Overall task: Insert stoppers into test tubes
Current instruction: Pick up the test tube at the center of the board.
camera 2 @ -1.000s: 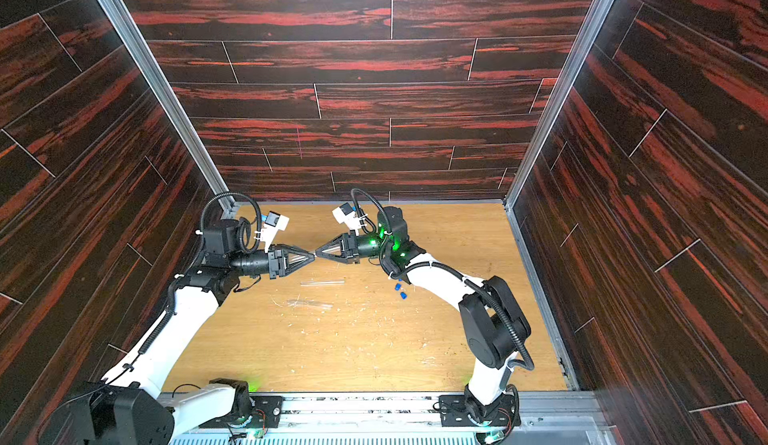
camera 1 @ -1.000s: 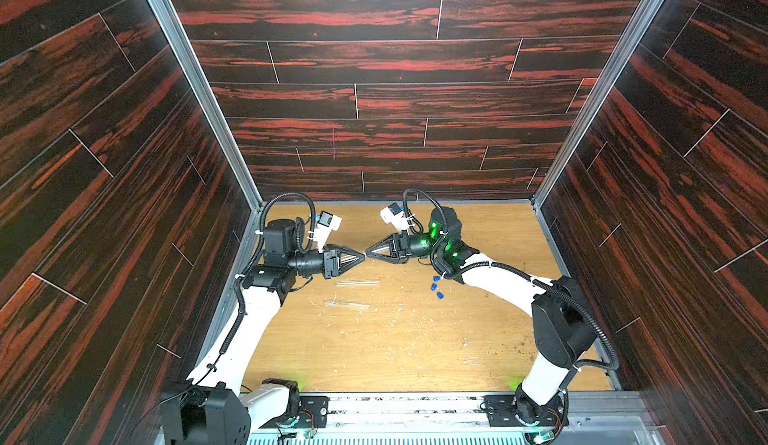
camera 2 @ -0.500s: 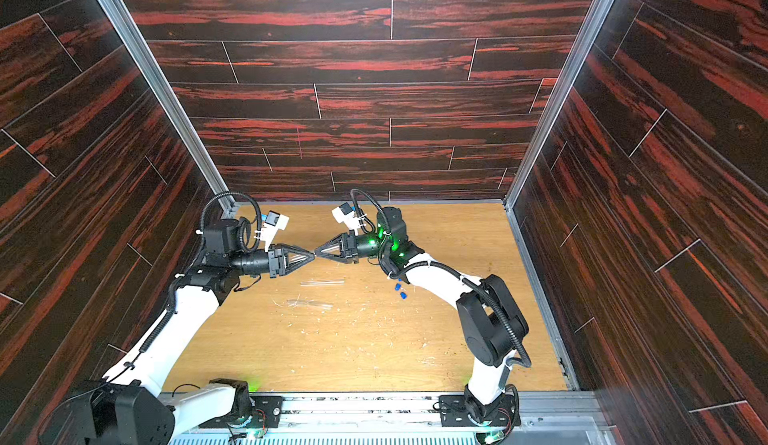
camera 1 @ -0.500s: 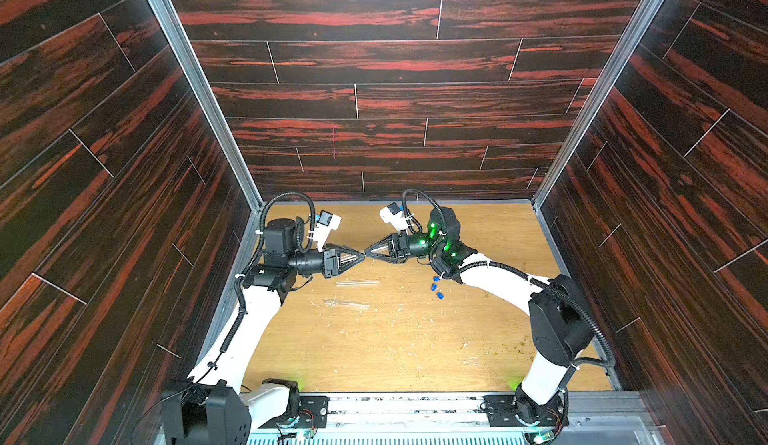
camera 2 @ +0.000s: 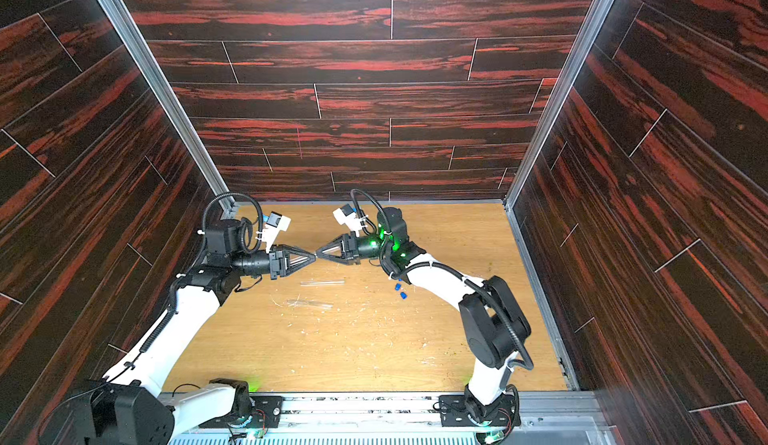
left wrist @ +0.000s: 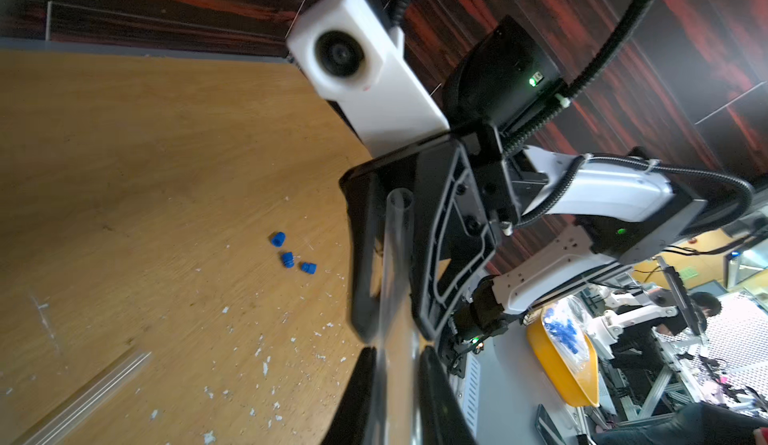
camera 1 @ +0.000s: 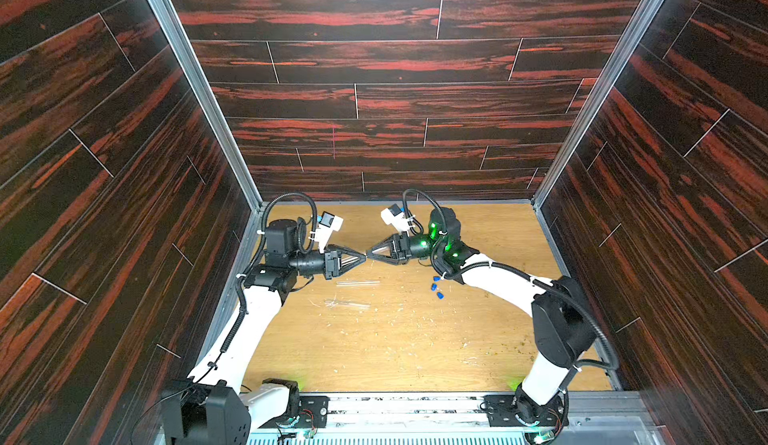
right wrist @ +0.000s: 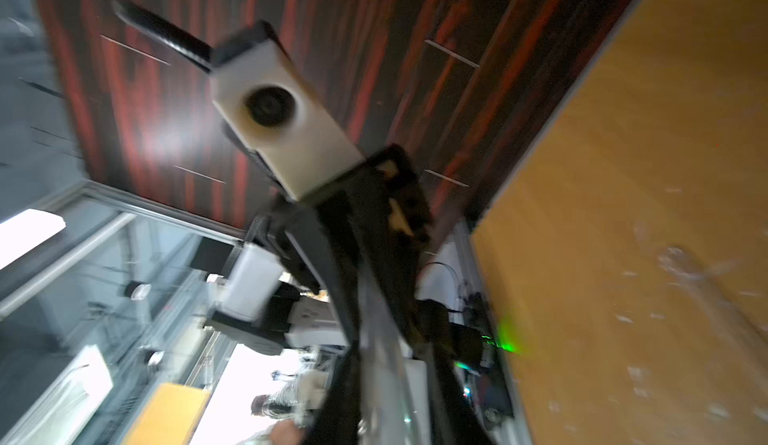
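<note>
My left gripper (camera 1: 364, 256) and right gripper (camera 1: 368, 252) meet tip to tip above the back of the table. A clear test tube (left wrist: 395, 256) runs from between the left gripper's fingers into the right gripper's jaws. The left gripper (left wrist: 395, 353) is shut on it. The right gripper's (left wrist: 395, 330) fingers stand slightly apart around the tube, with gaps beside it; the right wrist view is blurred. Two more test tubes (camera 1: 357, 283) (camera 1: 347, 303) lie on the wood below the grippers. Three blue stoppers (camera 1: 436, 287) (left wrist: 289, 256) lie loose under the right forearm.
Pale flecks of debris (camera 1: 399, 322) are scattered over the wooden table (camera 1: 374, 359). Dark panelled walls close in the left, back and right sides. An aluminium rail (camera 1: 415, 405) with both arm bases runs along the front edge.
The right gripper's jaws have widened around the tube, while the left gripper's have closed tighter on it. Both arms have stayed almost where they were.
</note>
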`<state>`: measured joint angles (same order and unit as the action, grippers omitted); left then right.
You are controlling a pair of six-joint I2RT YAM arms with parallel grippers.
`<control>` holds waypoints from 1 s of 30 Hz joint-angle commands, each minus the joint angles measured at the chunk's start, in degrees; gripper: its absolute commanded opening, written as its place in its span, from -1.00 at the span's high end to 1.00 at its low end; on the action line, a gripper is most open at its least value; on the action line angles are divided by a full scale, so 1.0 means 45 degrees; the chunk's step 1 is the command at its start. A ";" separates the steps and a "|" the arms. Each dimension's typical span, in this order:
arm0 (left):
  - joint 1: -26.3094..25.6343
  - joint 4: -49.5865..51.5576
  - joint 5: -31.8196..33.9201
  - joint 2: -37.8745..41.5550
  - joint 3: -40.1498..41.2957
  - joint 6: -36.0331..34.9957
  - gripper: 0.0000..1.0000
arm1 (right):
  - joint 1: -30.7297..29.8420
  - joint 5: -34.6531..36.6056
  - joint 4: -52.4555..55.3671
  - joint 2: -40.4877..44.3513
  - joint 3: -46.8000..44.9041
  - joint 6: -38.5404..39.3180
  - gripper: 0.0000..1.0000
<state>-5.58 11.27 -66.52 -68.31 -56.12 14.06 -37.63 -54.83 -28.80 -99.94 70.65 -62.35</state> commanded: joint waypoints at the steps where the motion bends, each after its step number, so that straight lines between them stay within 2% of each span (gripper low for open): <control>1: 0.0250 0.0689 0.0261 0.0027 -0.0098 -0.0960 0.81 | 0.0559 0.0929 0.2738 0.1260 -0.0536 0.1706 0.19; 4: 0.0321 0.0866 0.0310 0.0008 0.0067 -0.1526 0.81 | 0.0991 0.1780 0.5006 0.2219 -0.0724 0.3282 0.03; 9: 0.0409 0.1760 0.0466 -0.0088 0.0043 -0.2654 0.81 | 0.1878 0.2950 0.7727 0.3398 -0.0979 0.4752 -0.01; 14: 0.0473 0.2394 0.0549 -0.0112 -0.0028 -0.3471 0.82 | 0.2190 0.6274 1.2834 0.3565 0.0529 0.8210 -0.01; 17: 0.0472 0.2389 0.0482 -0.0093 0.0063 -0.3742 0.81 | 0.2196 0.8366 1.4868 0.3311 0.1334 1.0093 -0.01; 22: 0.0550 0.2852 0.0508 -0.0032 -0.0074 -0.4140 0.82 | 0.2202 1.1066 1.6486 0.2741 0.2358 1.2498 -0.05; 30: 0.0699 0.2781 0.0505 0.0258 0.0026 -0.4102 0.82 | 0.2191 1.1488 1.6656 0.1857 0.2859 1.6959 -0.12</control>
<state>-2.94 22.72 -63.83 -68.62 -56.12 -2.28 -27.83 -5.50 42.26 -88.51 81.45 2.55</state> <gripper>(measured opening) 0.170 0.558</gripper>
